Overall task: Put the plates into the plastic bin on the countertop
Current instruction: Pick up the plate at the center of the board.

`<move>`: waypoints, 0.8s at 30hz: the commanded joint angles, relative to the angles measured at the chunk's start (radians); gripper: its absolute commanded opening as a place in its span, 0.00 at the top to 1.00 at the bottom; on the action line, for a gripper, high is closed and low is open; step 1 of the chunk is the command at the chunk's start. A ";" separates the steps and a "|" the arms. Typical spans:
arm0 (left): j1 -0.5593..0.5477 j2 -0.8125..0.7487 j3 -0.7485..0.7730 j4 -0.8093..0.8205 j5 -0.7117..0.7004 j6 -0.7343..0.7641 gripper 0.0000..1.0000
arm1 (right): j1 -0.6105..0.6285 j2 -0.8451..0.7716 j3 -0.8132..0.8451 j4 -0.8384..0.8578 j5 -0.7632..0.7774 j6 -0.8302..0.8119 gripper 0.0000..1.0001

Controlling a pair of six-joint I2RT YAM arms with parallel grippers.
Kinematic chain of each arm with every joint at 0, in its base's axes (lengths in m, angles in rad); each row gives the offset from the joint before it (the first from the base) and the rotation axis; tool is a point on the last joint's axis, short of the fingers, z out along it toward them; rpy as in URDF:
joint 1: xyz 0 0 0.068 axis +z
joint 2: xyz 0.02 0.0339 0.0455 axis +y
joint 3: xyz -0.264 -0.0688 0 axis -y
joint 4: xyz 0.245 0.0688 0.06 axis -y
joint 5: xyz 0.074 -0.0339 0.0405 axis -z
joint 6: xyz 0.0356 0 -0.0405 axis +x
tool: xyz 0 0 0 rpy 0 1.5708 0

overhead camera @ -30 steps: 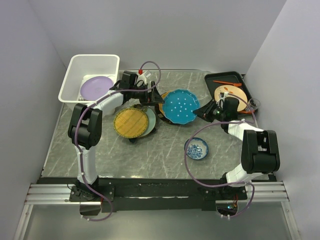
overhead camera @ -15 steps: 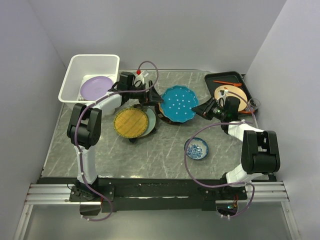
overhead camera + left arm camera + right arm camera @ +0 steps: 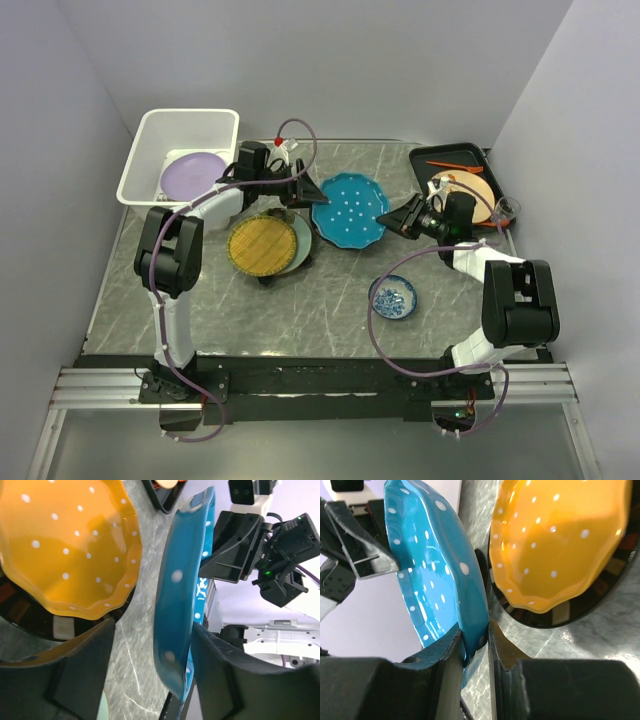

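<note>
Plates (image 3: 262,245) lie stacked on the grey desk (image 3: 320,300); the white bin (image 3: 188,113), far left, holds a lavender plate (image 3: 192,172). The teal dotted plate (image 3: 349,209) hangs tilted mid-desk in a handover: right tool (image 3: 393,216) clenched on its rim, left tool (image 3: 311,194) released, straddling the opposite edge. Next, left must clamp before right lets go

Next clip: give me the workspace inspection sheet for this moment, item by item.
Surface: grey marble-look countertop, no spills seen.
Job's things: white bin at the far left holds a lavender plate; teal dotted plate held up between the arms; yellow woven plate on a pale green plate; orange dotted plate on a dark brown plate.
Clutter: blue-and-white dish; black tray holding a tan plate.
Claws: right claw clamped on the teal plate's rim; left claw open, straddling the opposite rim.
Cables: a purple cable loops off each arm.
Surroundings: plain pale walls.
</note>
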 commanded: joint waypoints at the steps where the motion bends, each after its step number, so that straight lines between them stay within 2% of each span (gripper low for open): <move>1: -0.001 -0.018 0.010 0.060 0.061 -0.019 0.41 | 0.008 -0.009 0.075 0.134 -0.084 0.034 0.99; 3: -0.003 -0.018 0.012 0.062 0.068 -0.019 0.50 | 0.008 -0.013 0.076 0.132 -0.079 0.031 0.98; 4: -0.001 -0.017 0.013 0.059 0.068 -0.016 0.65 | 0.008 -0.012 0.078 0.127 -0.078 0.029 0.98; 6: -0.003 -0.015 0.015 0.051 0.078 -0.008 0.78 | 0.008 -0.012 0.081 0.126 -0.081 0.028 0.96; 7: -0.003 -0.017 0.016 0.044 0.076 -0.004 0.90 | 0.006 -0.012 0.081 0.126 -0.081 0.029 0.95; 9: -0.003 -0.020 0.015 0.030 0.064 0.008 0.99 | 0.008 -0.009 0.081 0.127 -0.082 0.028 0.92; 10: -0.003 -0.024 0.012 0.030 0.064 0.010 0.99 | 0.008 -0.010 0.081 0.132 -0.078 0.031 0.89; 13: -0.003 -0.032 0.005 0.024 0.058 0.018 0.99 | 0.008 -0.013 0.072 0.146 -0.076 0.037 0.71; 14: -0.001 -0.034 0.005 0.021 0.056 0.021 0.99 | 0.008 -0.015 0.067 0.149 -0.073 0.038 0.56; 16: -0.001 -0.040 0.005 0.019 0.053 0.022 0.99 | 0.008 -0.027 0.056 0.144 -0.063 0.031 0.43; 17: -0.001 -0.041 0.005 0.019 0.053 0.022 0.99 | 0.006 -0.033 0.053 0.143 -0.056 0.025 0.31; 19: -0.003 -0.044 0.010 0.013 0.047 0.022 0.99 | 0.008 -0.050 0.042 0.127 -0.043 0.012 0.19; 22: -0.001 -0.049 0.018 0.007 0.039 0.022 0.99 | 0.008 -0.065 0.038 0.104 -0.030 -0.008 0.13; 24: -0.001 -0.050 0.027 0.001 0.033 0.025 0.99 | 0.008 -0.070 0.033 0.101 -0.027 -0.012 0.12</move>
